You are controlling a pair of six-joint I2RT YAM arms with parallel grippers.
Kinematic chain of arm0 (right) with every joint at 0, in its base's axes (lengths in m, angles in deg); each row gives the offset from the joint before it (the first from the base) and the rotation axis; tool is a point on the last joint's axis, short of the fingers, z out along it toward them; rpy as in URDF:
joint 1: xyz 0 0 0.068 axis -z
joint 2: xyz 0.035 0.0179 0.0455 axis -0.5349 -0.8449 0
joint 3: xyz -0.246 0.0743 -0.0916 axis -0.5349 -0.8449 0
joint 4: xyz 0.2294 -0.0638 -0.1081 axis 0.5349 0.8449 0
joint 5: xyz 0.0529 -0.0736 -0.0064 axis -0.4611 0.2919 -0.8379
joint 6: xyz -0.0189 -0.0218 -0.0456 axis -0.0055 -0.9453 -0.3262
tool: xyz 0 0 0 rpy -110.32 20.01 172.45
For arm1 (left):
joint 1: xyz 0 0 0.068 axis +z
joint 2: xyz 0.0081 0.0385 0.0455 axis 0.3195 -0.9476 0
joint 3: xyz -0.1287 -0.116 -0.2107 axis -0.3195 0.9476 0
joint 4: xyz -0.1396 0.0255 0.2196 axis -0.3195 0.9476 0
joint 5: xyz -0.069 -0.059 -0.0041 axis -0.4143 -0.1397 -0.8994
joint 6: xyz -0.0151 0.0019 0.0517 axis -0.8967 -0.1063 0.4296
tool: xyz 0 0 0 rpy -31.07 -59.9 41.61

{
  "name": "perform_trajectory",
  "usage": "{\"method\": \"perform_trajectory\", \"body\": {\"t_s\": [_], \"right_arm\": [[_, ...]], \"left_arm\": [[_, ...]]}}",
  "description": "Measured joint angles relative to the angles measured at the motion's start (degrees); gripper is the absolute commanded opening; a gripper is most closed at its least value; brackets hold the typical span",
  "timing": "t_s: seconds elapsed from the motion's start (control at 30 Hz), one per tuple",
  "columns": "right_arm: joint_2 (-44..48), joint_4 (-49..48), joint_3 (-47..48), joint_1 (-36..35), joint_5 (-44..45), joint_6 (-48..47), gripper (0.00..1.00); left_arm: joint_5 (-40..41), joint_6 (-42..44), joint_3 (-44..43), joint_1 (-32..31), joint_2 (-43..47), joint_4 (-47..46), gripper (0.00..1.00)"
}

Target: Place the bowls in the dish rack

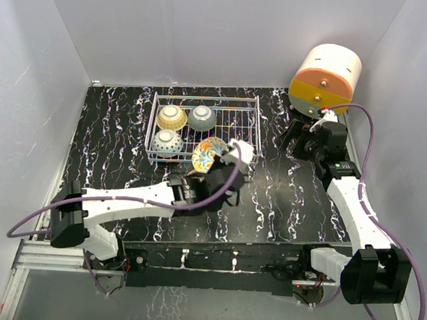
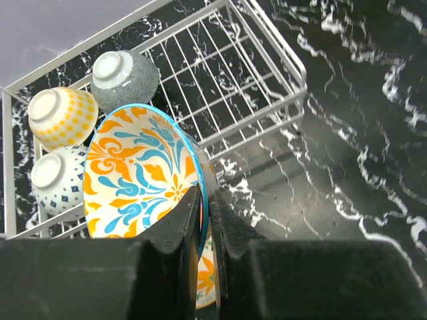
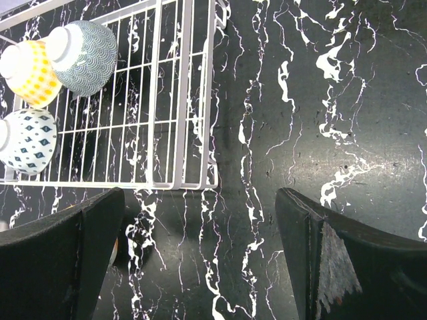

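Note:
My left gripper [image 1: 211, 168] [image 2: 207, 207] is shut on the rim of the orange-and-blue floral bowl [image 1: 209, 153] [image 2: 137, 170], held tilted on edge at the front edge of the white wire dish rack [image 1: 239, 127] [image 2: 220, 80]. In the rack lie the yellow-cream bowl [image 1: 171, 117] [image 2: 61, 115], the grey speckled bowl [image 1: 201, 117] [image 2: 127, 77] and the blue-dotted white bowl [image 1: 167, 142] [image 2: 57, 180], all in its left half. My right gripper [image 1: 296, 140] [image 3: 200, 247] is open and empty over the black table, right of the rack [image 3: 170, 100].
A round cream-and-orange drum-shaped cabinet [image 1: 324, 77] stands at the back right corner, just behind my right gripper. The black marbled tabletop [image 1: 283, 200] is walled in white on three sides. The rack's right half holds no bowls.

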Motion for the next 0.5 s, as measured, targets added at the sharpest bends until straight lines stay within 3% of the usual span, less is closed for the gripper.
{"method": "perform_trajectory", "body": {"t_s": [0.23,0.5], "right_arm": [[0.0,0.0,0.1,0.2,-0.2,0.3,1.0],[0.0,0.0,0.1,0.3,-0.3,0.3,1.0]], "left_arm": [[-13.9,-2.1,0.7,13.0,6.0,-7.7,0.0],[-29.2,-8.4,0.7,20.5,4.9,-14.3,0.0]]}}
